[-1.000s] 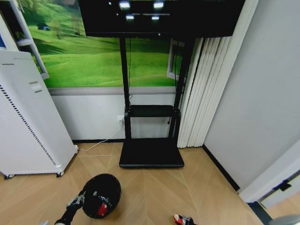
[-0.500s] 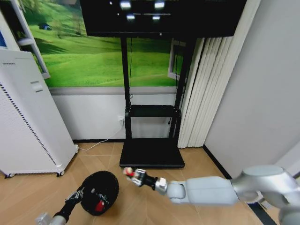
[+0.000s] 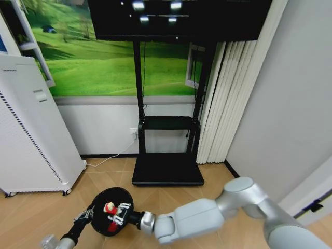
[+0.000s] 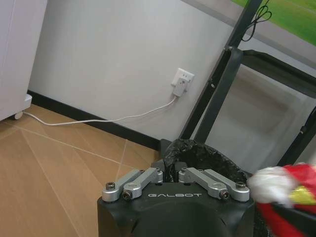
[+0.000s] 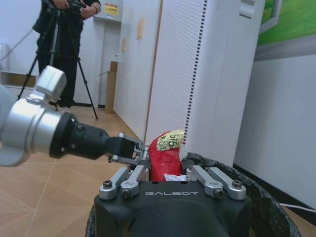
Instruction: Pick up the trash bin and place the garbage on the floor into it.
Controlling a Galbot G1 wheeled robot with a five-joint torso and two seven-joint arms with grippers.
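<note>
Overhead, from the head camera: the left gripper [image 3: 89, 212] clamps the left rim of the trash bin [image 3: 113, 196], which is held just beside it above the wooden floor [image 3: 171, 199]. The right gripper [image 3: 122, 211] reaches over the bin's mouth, pinching a red-and-white wrapper [image 3: 110, 209].

Left wrist view: the fingers close narrowly on the bin's rim [image 4: 197, 148]; the wrapper [image 4: 286, 190] hangs just beyond.

Right wrist view: the jaws grip the wrapper [image 5: 165, 155] above the bin [image 5: 256, 197], the left gripper [image 5: 136, 154] directly opposite, before the white perforated cabinet [image 5: 207, 74].
</note>
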